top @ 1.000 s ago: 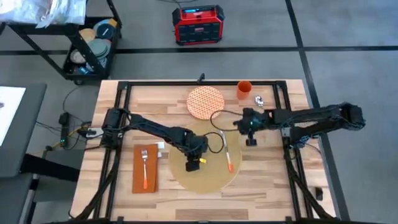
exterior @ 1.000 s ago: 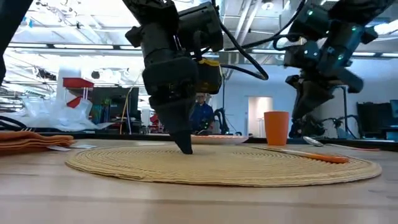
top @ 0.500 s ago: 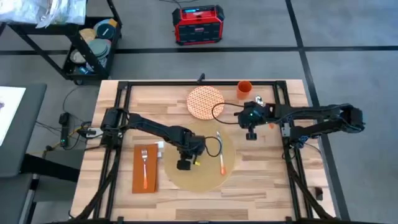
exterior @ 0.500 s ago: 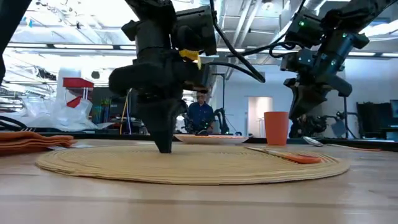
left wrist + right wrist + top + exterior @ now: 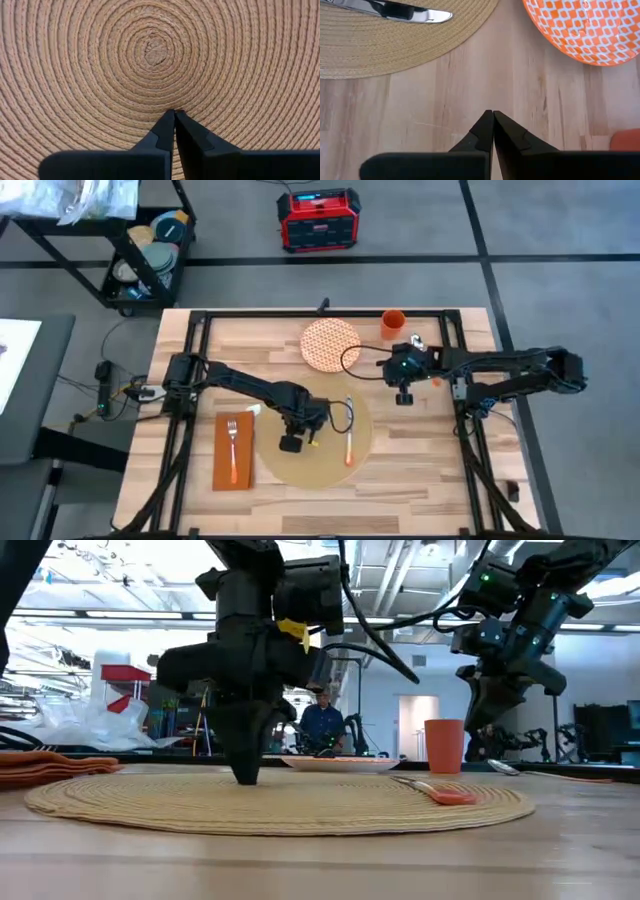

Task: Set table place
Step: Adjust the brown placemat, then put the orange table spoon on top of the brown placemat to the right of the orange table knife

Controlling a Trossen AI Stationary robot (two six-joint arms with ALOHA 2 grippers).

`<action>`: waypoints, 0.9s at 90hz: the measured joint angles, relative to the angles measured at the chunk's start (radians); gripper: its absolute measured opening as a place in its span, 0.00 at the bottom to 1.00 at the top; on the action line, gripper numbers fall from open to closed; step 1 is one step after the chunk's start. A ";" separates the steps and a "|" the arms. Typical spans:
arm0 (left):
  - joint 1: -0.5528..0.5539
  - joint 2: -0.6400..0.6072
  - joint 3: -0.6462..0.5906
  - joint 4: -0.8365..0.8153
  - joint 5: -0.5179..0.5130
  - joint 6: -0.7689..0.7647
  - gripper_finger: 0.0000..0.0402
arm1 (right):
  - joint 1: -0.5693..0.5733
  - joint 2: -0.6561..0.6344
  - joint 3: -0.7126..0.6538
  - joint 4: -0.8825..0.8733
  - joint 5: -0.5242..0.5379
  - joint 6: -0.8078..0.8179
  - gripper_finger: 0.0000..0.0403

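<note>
Place (image 5: 315, 455) slid left under left hand (image 5: 290, 444).

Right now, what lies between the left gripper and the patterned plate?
In the high view, only bare placemat and table planks separate the left gripper from the plate.

The table (image 5: 440, 470) is made of light wooden planks with visible grain, smooth and matt, and is framed along its edges in black metal. The place (image 5: 75, 75) is woven of coarse tan fibre coiled in rough concentric rings around a small knot. A knife (image 5: 395, 11) with a polished, reflective metal blade is seen lying on that weave near the mat's right edge. The plate (image 5: 585, 27) beside it is glossy, patterned in orange and white. A rust-orange cloth napkin (image 5: 233, 450) lies matt near the table's left edge. The fingers (image 5: 162, 137) of the left gripper (image 5: 174, 116) are of matt black plastic.
</note>
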 joint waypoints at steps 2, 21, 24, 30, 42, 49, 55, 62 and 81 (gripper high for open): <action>0.000 -0.003 0.005 -0.002 0.000 -0.011 0.00 | 0.000 0.000 0.000 0.000 0.000 0.000 0.00; 0.000 -0.076 0.089 -0.061 -0.043 -0.073 0.00 | -0.002 0.000 0.001 0.003 0.000 0.018 0.00; 0.001 -0.101 0.105 -0.072 -0.043 -0.079 0.00 | -0.009 0.000 0.001 0.003 0.000 0.041 0.00; 0.000 -0.144 0.121 -0.081 -0.042 -0.088 0.00 | -0.033 0.000 0.001 0.001 0.000 0.121 0.00; 0.003 -0.217 0.128 -0.077 -0.054 -0.129 0.00 | -0.113 -0.008 0.001 -0.063 -0.004 0.328 0.01; 0.017 -0.267 0.129 -0.075 -0.150 -0.221 0.00 | -0.184 -0.013 0.001 -0.151 -0.006 0.466 0.06; 0.039 -0.296 0.129 -0.085 -0.241 -0.289 0.00 | -0.234 -0.020 0.000 -0.207 -0.024 0.544 0.12; 0.071 -0.326 0.129 -0.077 -0.298 -0.309 0.00 | -0.267 -0.037 0.003 -0.202 -0.028 0.616 0.19; 0.161 -0.375 0.129 -0.073 -0.312 -0.233 0.00 | -0.422 -0.024 0.003 -0.260 0.042 0.747 0.37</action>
